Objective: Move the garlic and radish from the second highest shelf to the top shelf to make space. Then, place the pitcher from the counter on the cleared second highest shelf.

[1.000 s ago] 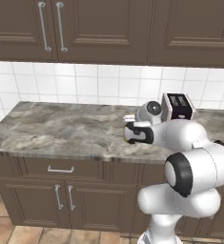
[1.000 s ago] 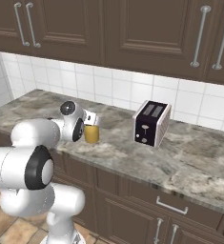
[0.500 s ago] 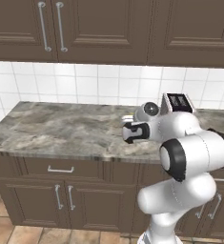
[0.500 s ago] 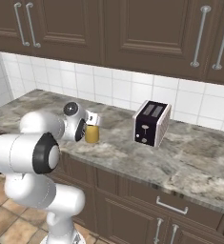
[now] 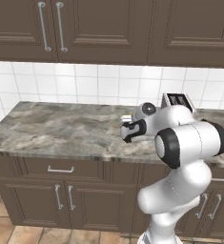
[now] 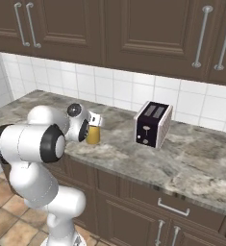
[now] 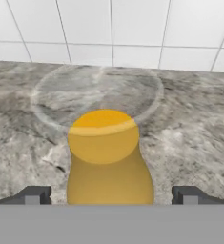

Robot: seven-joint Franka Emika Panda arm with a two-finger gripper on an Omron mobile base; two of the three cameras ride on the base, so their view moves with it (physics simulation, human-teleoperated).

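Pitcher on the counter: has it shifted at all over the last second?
No. The pitcher stands at the same spot left of the toaster on the counter.

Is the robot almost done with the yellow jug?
Not yet. The pitcher stands on the counter beside the toaster. The gripper is open around its base, not closed. Grabbing it, lifting it and carrying it to the fridge shelf are left.

Can't make out any text, labels, brand names or numbers anywhere here, not on a single thing in view.
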